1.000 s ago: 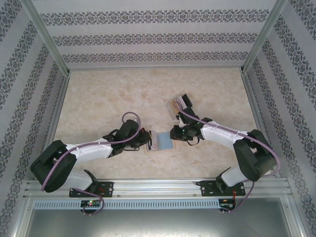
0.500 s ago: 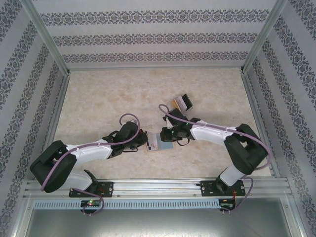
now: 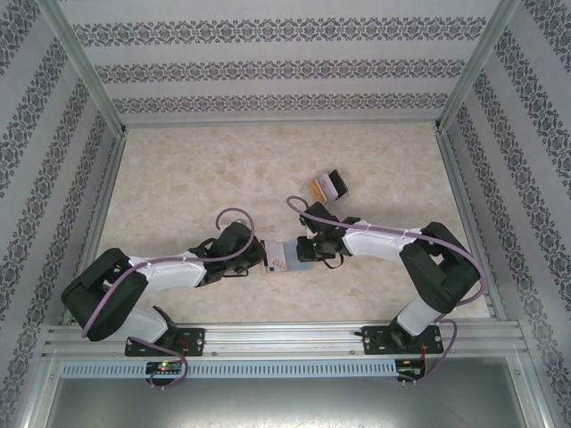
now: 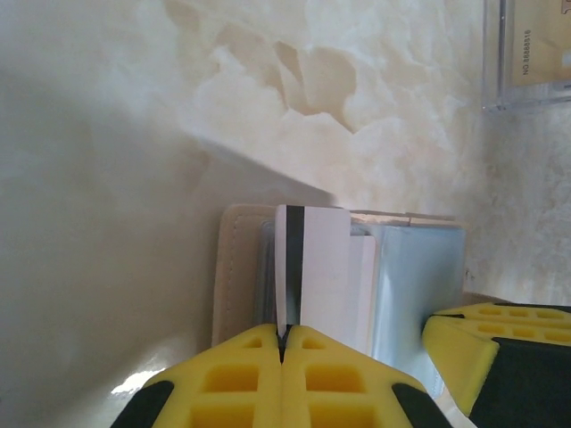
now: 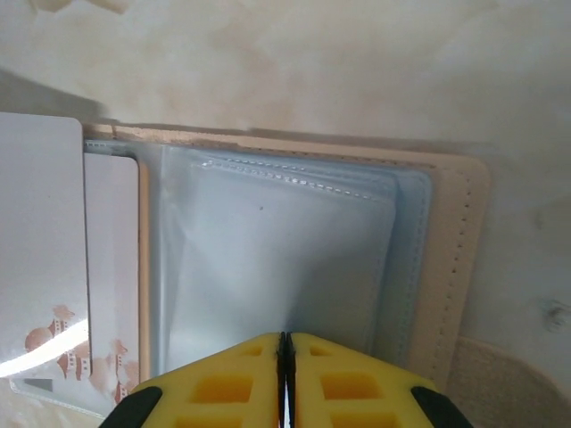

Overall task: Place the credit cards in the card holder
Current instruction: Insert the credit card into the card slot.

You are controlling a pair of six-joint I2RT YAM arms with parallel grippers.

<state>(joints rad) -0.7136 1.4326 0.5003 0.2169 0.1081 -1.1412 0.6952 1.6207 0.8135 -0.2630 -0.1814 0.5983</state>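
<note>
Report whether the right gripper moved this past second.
Yes: right gripper slid left, away from the clear plastic box, over the flat tan card holder.

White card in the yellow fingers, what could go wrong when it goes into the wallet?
1. The left gripper pinches the white card by one end, so the card might twist or slip out when it is pushed.
2. The right gripper seems to pinch just a thin clear sleeve of the card holder. If the sleeve slips free, the pocket may close and the card could miss it.
</note>
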